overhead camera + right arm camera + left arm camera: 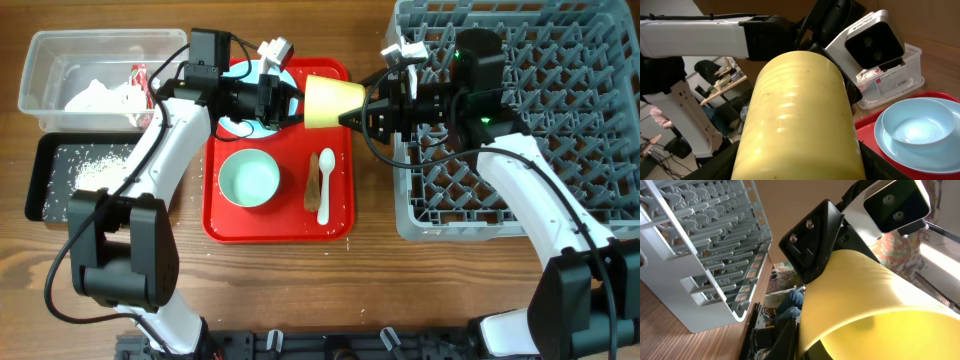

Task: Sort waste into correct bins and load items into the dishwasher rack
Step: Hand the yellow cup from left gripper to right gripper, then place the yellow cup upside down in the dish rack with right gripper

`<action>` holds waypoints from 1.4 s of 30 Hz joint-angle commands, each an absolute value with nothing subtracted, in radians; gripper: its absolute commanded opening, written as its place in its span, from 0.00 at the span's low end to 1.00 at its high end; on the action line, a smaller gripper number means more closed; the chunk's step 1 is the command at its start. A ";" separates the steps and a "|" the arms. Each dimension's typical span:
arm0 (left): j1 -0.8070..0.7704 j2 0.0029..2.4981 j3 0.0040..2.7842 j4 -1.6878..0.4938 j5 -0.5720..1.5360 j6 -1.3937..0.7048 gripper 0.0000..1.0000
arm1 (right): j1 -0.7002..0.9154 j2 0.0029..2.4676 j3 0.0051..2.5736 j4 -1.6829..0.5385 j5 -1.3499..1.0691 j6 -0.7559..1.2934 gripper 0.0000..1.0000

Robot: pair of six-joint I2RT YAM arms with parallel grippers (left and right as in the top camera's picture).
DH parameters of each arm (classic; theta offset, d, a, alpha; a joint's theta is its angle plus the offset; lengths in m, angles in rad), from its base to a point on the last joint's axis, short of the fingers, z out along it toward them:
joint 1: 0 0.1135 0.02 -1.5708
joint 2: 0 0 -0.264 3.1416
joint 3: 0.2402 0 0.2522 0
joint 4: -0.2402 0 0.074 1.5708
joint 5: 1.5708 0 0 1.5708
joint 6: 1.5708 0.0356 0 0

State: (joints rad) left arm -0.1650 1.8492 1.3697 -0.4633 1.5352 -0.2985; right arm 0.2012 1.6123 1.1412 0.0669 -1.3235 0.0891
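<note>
The yellow cup (332, 100) (865, 295) (800, 115) hangs on its side above the red tray (220, 225). My left gripper (295, 100) (805, 350) is pinched on its rim. My right gripper (362, 112) (800, 167) is clamped round its base end. The pale green bowl (249, 178), the white spoon (325, 180) and an orange-brown stick (311, 185) lie on the red tray. The small pale blue bowl (917, 125) sits on the pale blue plate (940, 162), mostly hidden under my left arm in the overhead view. The grey dishwasher rack (560, 60) (690, 245) stands at the right.
The clear tub (60, 60) (900, 85) at the back left holds the white tissue (95, 95) and the red-and-white wrapper (138, 80). The black tray (50, 180) in front of it holds rice grains (100, 165). Both arms meet above the red tray.
</note>
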 commanded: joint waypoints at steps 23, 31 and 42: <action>-0.165 1.834 1.378 -0.480 1.577 -0.300 0.04 | 0.022 1.633 1.137 0.117 -1.416 0.087 0.86; -0.188 1.834 1.378 -0.495 1.577 -0.300 0.04 | 0.158 1.634 1.137 0.202 -1.458 0.090 0.90; -0.199 1.834 1.378 -0.494 1.577 -0.300 0.04 | 0.180 1.635 1.137 0.201 -1.449 0.104 0.59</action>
